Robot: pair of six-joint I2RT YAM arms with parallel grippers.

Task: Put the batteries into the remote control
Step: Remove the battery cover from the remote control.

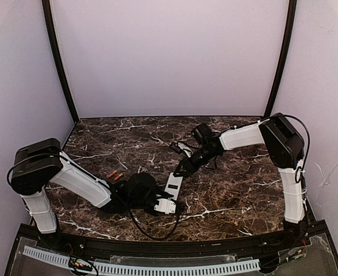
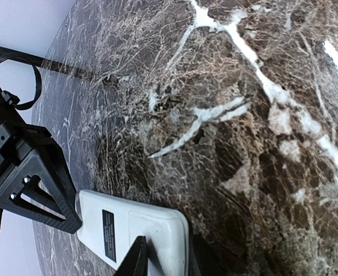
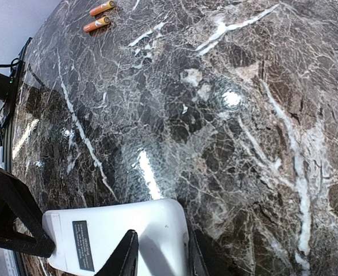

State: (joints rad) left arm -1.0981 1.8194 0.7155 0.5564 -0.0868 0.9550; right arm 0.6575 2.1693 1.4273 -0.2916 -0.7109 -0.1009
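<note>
The remote control (image 1: 172, 185) lies on the dark marble-patterned bench (image 1: 246, 192), a little left of centre and toward the near edge, with its long axis running roughly from near to far. Its plain white side faces up, and a small dark rectangular patch (image 3: 83, 246) with fine print sits on that side.

The left hand (image 1: 166, 202) is at the remote's near end. In its own wrist view, one black finger (image 2: 135, 260) crosses in front of the white surface and the other stands just past the remote's rounded end. The fingers are apart, but I cannot tell whether they are pressed against the plastic.

The right hand (image 1: 183, 167) is at the far end. It looks much the same from its own camera: one finger (image 3: 125, 257) is over the white back and the other is just beyond the end corner. I cannot tell whether this hand is clenched on the remote or only straddling it. Each wrist view also shows the opposite hand as a black triangular frame against the remote's other end.

The batteries (image 1: 111, 173) are two slim orange cylinders lying side by side, nearly parallel, on the bench to the left of the remote. They are well apart from the remote and close to the left forearm. From the right wrist they appear at the top edge (image 3: 96, 24).

A black cable (image 1: 152, 233) loops over the bench's near edge below the left hand. Pale lilac walls (image 1: 169, 57) close in the space.
</note>
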